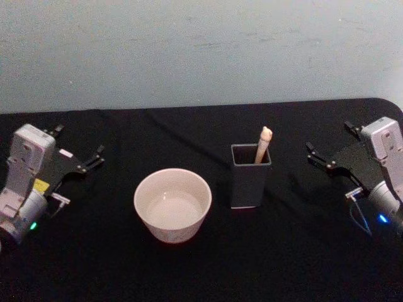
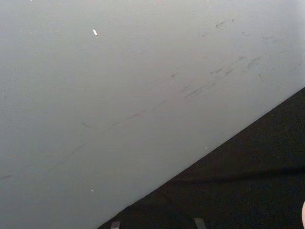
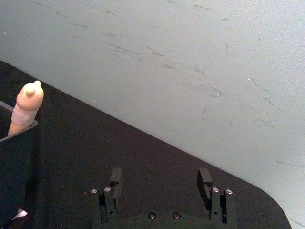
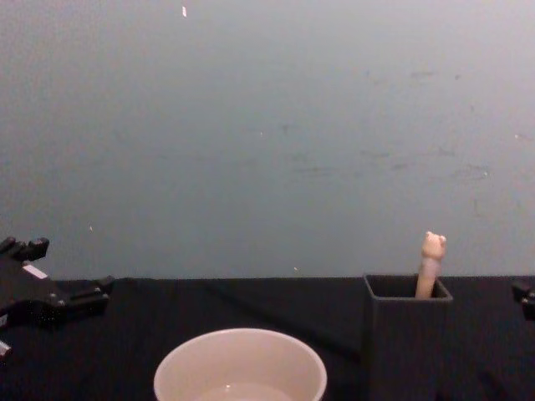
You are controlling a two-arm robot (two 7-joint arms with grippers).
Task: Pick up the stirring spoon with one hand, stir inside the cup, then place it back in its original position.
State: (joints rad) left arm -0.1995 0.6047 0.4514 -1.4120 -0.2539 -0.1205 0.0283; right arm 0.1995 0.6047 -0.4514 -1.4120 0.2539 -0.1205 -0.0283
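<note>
Stirring spoon (image 1: 264, 145): standing in the holder, leaning at its rear right corner, touched by neither gripper; beige handle end poking above the rim, neck and bowl hidden inside.
Holder (image 1: 247, 185): dark, square, upright on the black table (image 1: 189, 277), just to the right of the cup and apart from it.
Cup (image 1: 170, 229): cream, round, upright, left of centre.
Left gripper (image 1: 80, 141): at the table's left edge, well apart from the cup, fingers spread, grasping nothing.
Right gripper (image 1: 329, 137): at the right edge, well apart from the holder, fingers spread, grasping nothing.
Head view: looks down into the cup's pale inside and the holder's open mouth, both grippers at once.
Chest view: cup and holder seen from the side, tiny ears visible on the spoon's top.
Right wrist view: two black fingers wide apart over bare cloth, the spoon's rounded top off to one side.
Left wrist view: grey wall (image 2: 119, 95) and a strip of black table.
</note>
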